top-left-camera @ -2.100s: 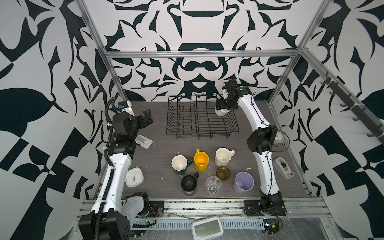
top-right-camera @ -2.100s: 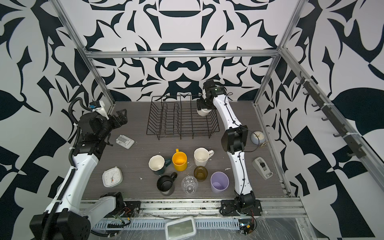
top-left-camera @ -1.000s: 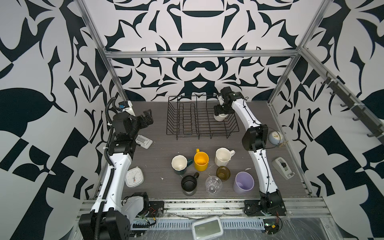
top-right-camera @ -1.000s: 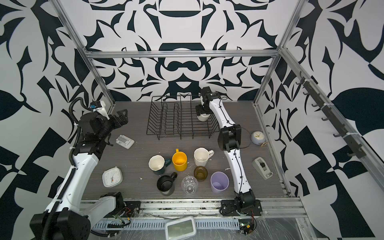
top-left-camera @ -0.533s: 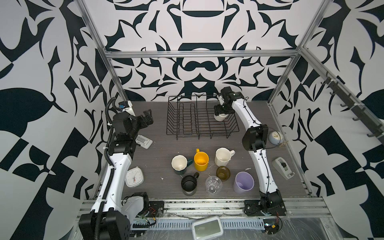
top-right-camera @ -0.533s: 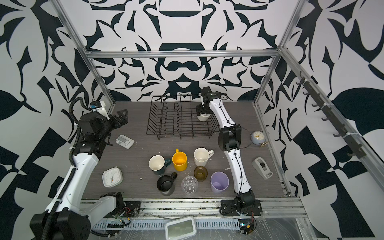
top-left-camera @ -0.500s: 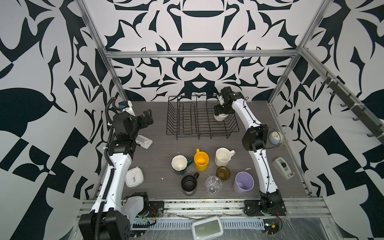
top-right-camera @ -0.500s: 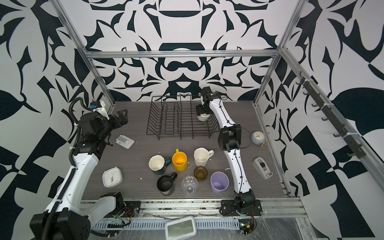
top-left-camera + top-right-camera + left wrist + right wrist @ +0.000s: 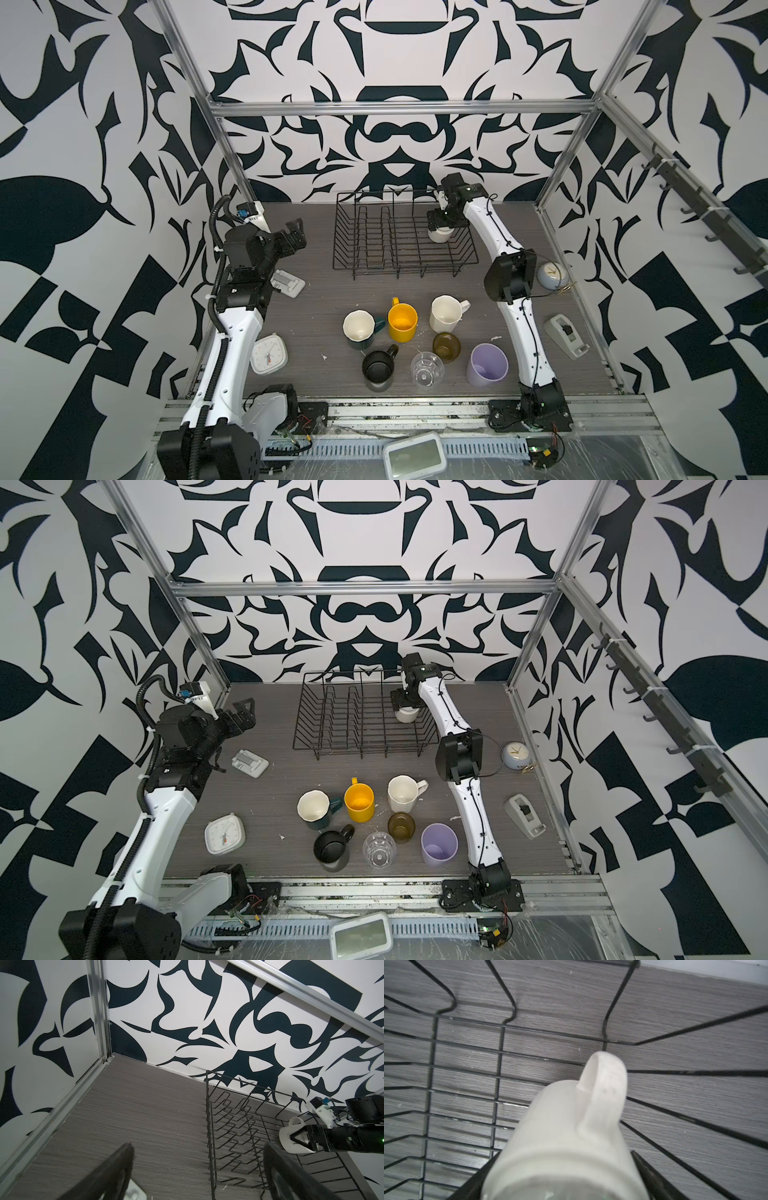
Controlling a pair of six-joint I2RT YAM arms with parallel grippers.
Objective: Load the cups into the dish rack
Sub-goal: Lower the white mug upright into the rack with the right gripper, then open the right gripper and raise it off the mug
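White mug point(image 9: 439, 237) stands in the dish rack point(image 9: 374, 266), right pincer point(image 9: 441, 226) straddling it, clamped or loosened I cannot tell; left pincer point(image 9: 294, 227) gapes apart beside the rack.

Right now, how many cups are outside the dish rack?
7, on the table: teal mug, yellow mug, faceted white mug farther; black mug, clear glass, amber glass, lilac tumbler nearer. None look hidden.

No text, brand or number is readable. The clock point(image 9: 269, 354) dial at 8 o'clock is too small, and faint marks on the mug point(image 9: 566, 1136) handle are blurred.
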